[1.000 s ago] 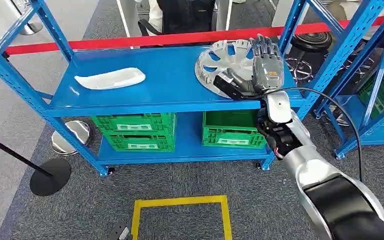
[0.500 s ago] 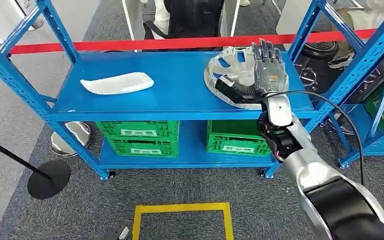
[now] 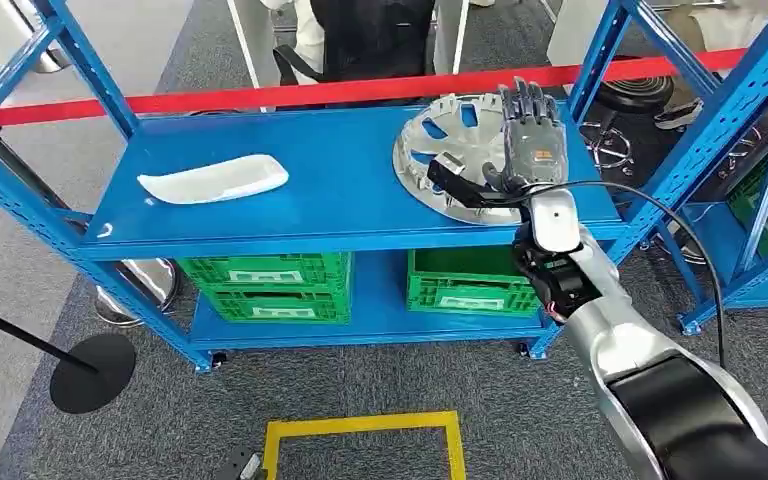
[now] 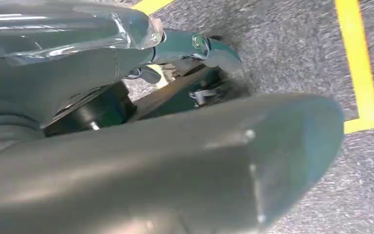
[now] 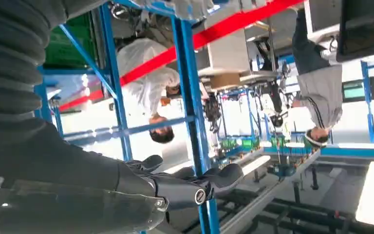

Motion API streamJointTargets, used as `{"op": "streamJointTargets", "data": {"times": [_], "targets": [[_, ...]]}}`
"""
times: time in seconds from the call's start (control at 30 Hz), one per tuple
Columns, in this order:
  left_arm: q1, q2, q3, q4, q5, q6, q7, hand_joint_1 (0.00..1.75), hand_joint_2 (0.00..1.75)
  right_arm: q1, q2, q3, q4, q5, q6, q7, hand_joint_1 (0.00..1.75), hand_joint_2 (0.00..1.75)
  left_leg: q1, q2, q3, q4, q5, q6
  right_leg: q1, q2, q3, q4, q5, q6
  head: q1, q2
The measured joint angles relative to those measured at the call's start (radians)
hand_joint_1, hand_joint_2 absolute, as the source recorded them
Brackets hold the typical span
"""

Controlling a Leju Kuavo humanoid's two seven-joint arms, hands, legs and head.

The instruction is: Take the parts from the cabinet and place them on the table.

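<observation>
Right hand: I see my right hand (image 3: 532, 150) raised over the right end of the blue shelf (image 3: 330, 195), fingers (image 3: 522, 103) straight and apart, thumb out to the side, nothing in its grasp.
Wheel cover: the silver wheel cover (image 3: 457, 155) sits on the top shelf at its right end, tilted, far rim raised, near rim low at the shelf's front edge; my hand is in front of its right part, and I cannot tell whether they touch.
White part: a long white part (image 3: 213, 180) lies flat on the left half of the same shelf, long axis running left to right, well apart from the wheel cover.
Left hand: blurred in my left wrist view over grey carpet; I cannot tell how its fingers are set.
Below: green crates (image 3: 268, 271) stand on the lower shelf.
Behind: a red bar (image 3: 260, 95) runs behind the shelf.
</observation>
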Motion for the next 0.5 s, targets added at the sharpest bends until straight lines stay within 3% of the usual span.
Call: {"op": "streamJointTargets", "data": {"times": [0.07, 0.17, 0.23, 0.33, 0.5], "targets": [[-0.004, 0.0, 0.0, 0.0, 0.0, 0.0, 0.0, 0.0, 0.0, -0.005, 0.0, 0.001, 0.0, 0.005, 0.001, 0.0, 0.0, 1.75, -0.006, -0.001, 0.024, -0.027, -0.027, 0.004, 0.006, 0.002, -0.004, 0.001, -0.004, 0.009, 0.001, 0.0], [-0.004, 0.0, 0.0, 0.0, 0.0, 0.0, 0.001, 0.0, 0.0, -0.002, 0.0, 0.004, -0.001, 0.007, 0.001, -0.003, 0.0, 1.75, -0.009, -0.004, 0.028, -0.031, -0.026, 0.015, 0.004, 0.001, 0.008, -0.021, 0.001, 0.028, 0.001, 0.0], [-0.003, 0.0, 0.001, 0.0, 0.0, -0.002, 0.0, 0.0, 0.0, 0.003, -0.002, 0.005, -0.001, 0.007, -0.004, -0.011, 0.0, 1.75, -0.002, -0.006, 0.039, -0.045, -0.02, 0.011, 0.007, -0.002, 0.015, -0.018, 0.009, -0.001, 0.004, 0.0], [0.0, -0.004, 0.0, 0.0, 0.0, -0.003, -0.002, 0.0, 0.0, 0.008, -0.006, 0.005, -0.001, 0.007, -0.008, -0.013, 0.0, 1.75, -0.003, -0.009, 0.038, -0.044, -0.022, 0.014, 0.007, -0.002, 0.022, -0.033, 0.007, -0.002, 0.007, 0.0], [0.0, -0.003, 0.001, 0.0, 0.0, 0.001, -0.012, 0.0, 0.0, 0.008, -0.006, 0.005, -0.001, 0.008, 0.0, -0.042, 0.0, 1.75, -0.008, -0.008, 0.038, -0.043, -0.024, 0.022, 0.005, -0.002, 0.027, -0.043, 0.006, 0.008, 0.007, 0.0]]}}
